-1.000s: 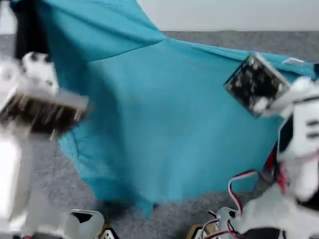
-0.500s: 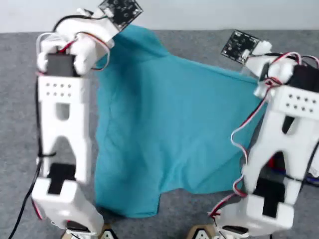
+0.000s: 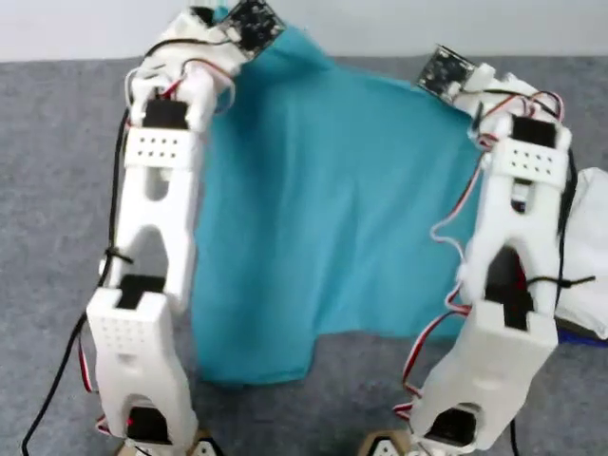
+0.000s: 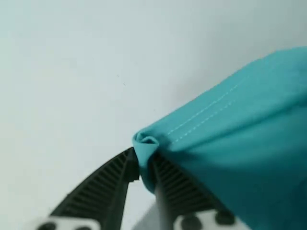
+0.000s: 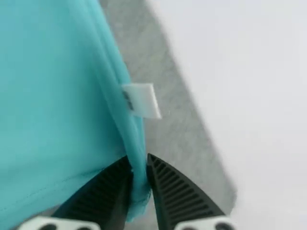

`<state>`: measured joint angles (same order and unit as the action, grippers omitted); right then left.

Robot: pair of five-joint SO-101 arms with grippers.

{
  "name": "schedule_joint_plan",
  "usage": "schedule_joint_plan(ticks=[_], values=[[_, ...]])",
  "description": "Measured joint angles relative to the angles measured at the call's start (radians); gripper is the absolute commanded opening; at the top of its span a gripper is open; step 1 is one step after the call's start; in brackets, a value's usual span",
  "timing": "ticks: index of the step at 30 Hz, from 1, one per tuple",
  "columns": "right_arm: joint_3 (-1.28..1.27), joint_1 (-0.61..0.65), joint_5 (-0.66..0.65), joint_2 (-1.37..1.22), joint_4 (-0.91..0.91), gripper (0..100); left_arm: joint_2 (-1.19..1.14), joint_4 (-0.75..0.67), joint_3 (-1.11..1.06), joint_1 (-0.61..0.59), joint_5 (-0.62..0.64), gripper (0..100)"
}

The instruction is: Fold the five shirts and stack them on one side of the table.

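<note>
A teal shirt (image 3: 323, 199) lies spread over the grey table between the two arms, its far edge held up at both corners. My left gripper (image 4: 142, 168) is shut on a bunched hem corner of the teal shirt (image 4: 240, 129), at the far left near the wall in the high view. My right gripper (image 5: 139, 173) is shut on the shirt's edge (image 5: 57, 96), just below a small white label (image 5: 141, 100). In the high view the right arm (image 3: 513, 190) stretches to the shirt's far right corner.
A white cloth (image 3: 584, 256) lies at the table's right edge beside the right arm. Grey table surface (image 3: 47, 190) is bare to the left of the left arm. A pale wall (image 3: 427, 24) runs along the far side.
Both arms have stretched toward the far side of the table, carrying the shirt's edge with them. The shirt has gone from hanging high near the camera to lying flatter and spread out.
</note>
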<state>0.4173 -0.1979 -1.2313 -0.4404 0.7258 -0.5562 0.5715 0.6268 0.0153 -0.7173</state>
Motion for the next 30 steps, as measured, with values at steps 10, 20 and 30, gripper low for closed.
schedule_joint_plan(ticks=[10, 20, 30], values=[[0.000, 0.026, 0.000, -0.055, -0.155, 0.9, -0.011, 0.055, 0.028, 0.000, -0.117, 1], [0.000, 0.025, -0.038, -0.041, 0.187, 0.9, -0.011, 0.506, 0.051, 0.003, -0.186, 1], [0.000, 0.025, -0.041, 0.063, 0.678, 0.9, 0.089, 1.079, 0.064, 0.011, -0.187, 1]])
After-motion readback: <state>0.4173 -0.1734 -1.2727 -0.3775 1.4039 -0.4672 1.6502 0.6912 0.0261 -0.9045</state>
